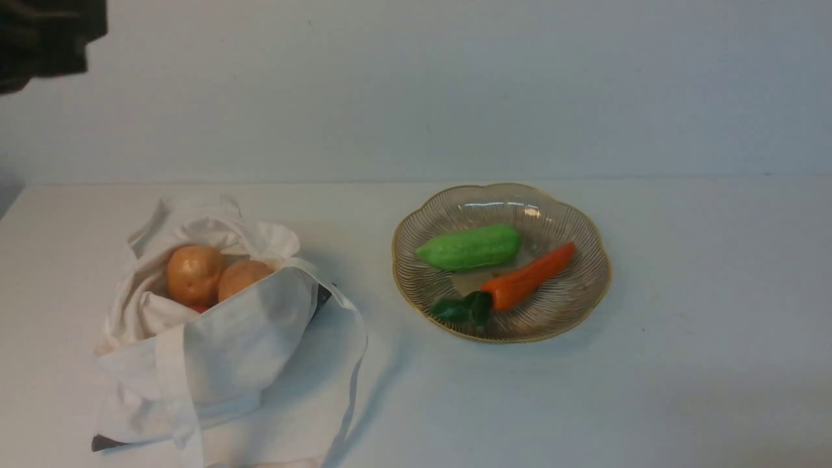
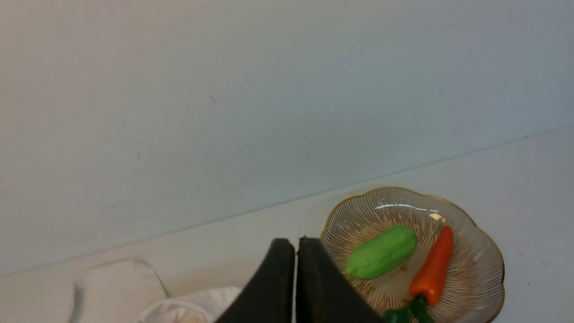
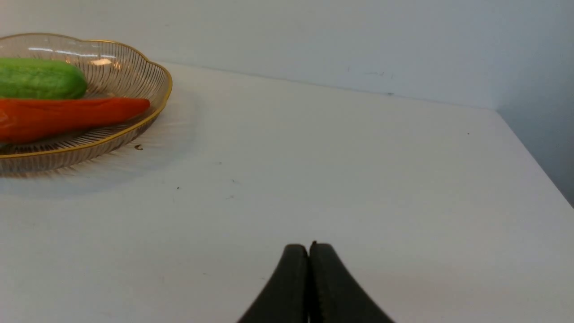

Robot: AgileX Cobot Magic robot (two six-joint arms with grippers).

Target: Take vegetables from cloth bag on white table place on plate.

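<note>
The off-white cloth bag (image 1: 247, 344) lies open at the left of the white table (image 1: 682, 390). Two tan potatoes (image 1: 195, 274) (image 1: 242, 278) sit side by side in its mouth. To its right stands the gold-rimmed glass plate (image 1: 588, 296), holding an orange carrot (image 1: 530, 276) with a dark green top and a green cucumber (image 1: 469, 247). My left gripper (image 2: 296, 240) is shut and empty, high up at the left, on the bag's side; only a dark part of that arm (image 1: 45, 39) shows in the front view. My right gripper (image 3: 309, 245) is shut and empty, low over bare table beside the plate (image 3: 134, 125).
The bag's long strap (image 1: 354, 364) loops out over the table toward the plate. Something dark (image 1: 104, 443) pokes out from under the bag's front corner. A pale wall (image 1: 455, 84) rises behind the table's back edge. The table's right edge (image 3: 533, 157) shows in the right wrist view.
</note>
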